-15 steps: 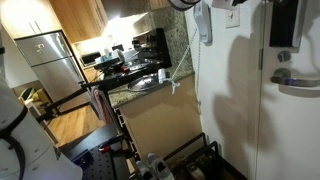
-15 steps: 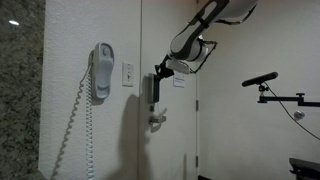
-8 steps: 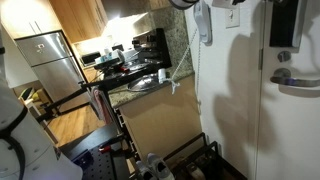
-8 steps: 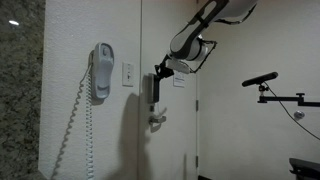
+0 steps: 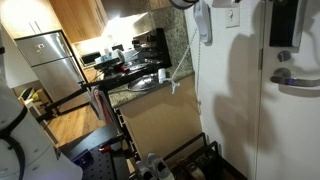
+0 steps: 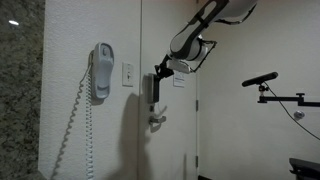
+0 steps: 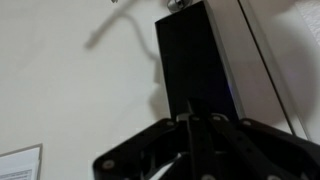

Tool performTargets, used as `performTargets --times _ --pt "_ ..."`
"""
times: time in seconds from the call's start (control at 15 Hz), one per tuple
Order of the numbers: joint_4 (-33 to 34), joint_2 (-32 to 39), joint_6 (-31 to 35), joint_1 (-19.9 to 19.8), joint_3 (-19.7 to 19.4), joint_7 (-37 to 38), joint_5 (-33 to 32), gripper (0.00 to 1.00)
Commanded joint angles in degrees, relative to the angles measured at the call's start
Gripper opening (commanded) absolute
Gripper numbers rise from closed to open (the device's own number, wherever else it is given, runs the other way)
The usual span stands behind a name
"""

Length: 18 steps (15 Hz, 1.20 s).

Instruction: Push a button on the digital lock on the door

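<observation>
The digital lock (image 7: 198, 60) fills the wrist view, a tall glossy black panel mounted on the white door (image 6: 175, 140). In an exterior view it sits just above the silver lever handle (image 6: 157, 121). The gripper (image 7: 190, 120) is right in front of it, its fingers (image 7: 180, 135) pressed together into one blunt tip with nothing between them. That tip points squarely at the upper half of the panel. In an exterior view the gripper (image 6: 160, 70) hangs at the panel's upper end, the arm reaching in from above on the side away from the wall. Whether the tip is touching the glass or just short of it, I can't tell, and no lit keys show on the dark face.

My read is that this is the pressing step itself: the approach is done and the tip is lined up. What comes next calls for a short, straight push into the panel, gentle, since glossy glass gives nothing, followed by a clean pull straight back. Slide sideways and the tip could skate off the face.

Further out on the beige wall hang the white switch plate (image 6: 128, 74) and the corded handset (image 6: 102, 72), both well clear of the action.
</observation>
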Motion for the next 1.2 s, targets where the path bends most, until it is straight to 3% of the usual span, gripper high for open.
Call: performTargets --times 0.0,0.67,1.13 --pt "2.1 1.15 2.82 -0.83 1.2 -2.32 -0.72 0.0" --pt "3.05 1.34 3.92 -1.25 2.25 -6.39 -0.3 0.0" --pt "0.96 0.89 11.04 -4.28 6.16 -9.8 -0.17 0.0"
